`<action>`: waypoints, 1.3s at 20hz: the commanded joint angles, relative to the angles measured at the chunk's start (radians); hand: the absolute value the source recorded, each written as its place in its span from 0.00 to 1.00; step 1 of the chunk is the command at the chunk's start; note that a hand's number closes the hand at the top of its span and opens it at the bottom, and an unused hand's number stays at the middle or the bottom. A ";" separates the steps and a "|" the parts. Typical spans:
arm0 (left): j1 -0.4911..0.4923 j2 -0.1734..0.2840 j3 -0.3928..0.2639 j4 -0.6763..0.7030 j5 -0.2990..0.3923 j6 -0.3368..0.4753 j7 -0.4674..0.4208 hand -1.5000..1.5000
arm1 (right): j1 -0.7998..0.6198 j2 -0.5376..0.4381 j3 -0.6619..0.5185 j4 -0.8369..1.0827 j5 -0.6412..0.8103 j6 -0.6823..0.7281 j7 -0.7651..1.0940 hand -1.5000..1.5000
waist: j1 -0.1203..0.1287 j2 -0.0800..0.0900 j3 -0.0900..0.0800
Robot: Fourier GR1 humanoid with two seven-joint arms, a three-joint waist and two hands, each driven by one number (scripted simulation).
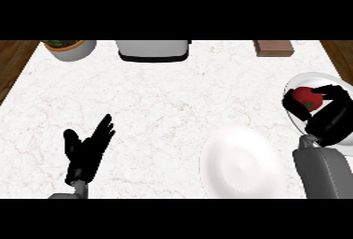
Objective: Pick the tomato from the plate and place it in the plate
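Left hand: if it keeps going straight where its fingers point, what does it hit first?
Likely nothing nearby. The open left hand points up and slightly right over bare counter; the toaster at the far edge looks first in line, though height is unclear.

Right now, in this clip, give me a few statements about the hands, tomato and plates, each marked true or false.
1. The right hand is curled round the tomato. True.
2. The tomato lies on the near plate. False: it is over the far-right plate; the near one is bare.
3. The left hand is open, holding nothing. True.
4. The left hand touches the near plate. False: it is well apart, at the view's left.
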 commanded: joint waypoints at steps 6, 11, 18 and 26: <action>0.009 0.032 0.017 -0.020 0.008 -0.040 0.012 0.50 | -0.098 -0.212 -0.146 0.352 -0.471 -0.134 -0.401 1.00 | 0.011 0.003 0.002; -0.017 -0.004 0.011 -0.028 0.015 -0.022 0.018 0.50 | -0.143 -0.289 -0.255 0.525 -0.658 -0.083 -0.658 1.00 | 0.025 0.010 0.005; -0.016 -0.001 -0.002 -0.002 0.004 -0.043 -0.007 0.50 | -0.214 -0.394 -0.263 0.839 -0.635 0.215 -0.564 0.00 | 0.048 0.018 0.005; -0.033 -0.005 0.005 0.025 -0.010 -0.033 -0.024 0.50 | -0.271 -0.413 -0.405 0.924 -0.797 0.345 -0.901 0.00 | 0.042 0.020 0.007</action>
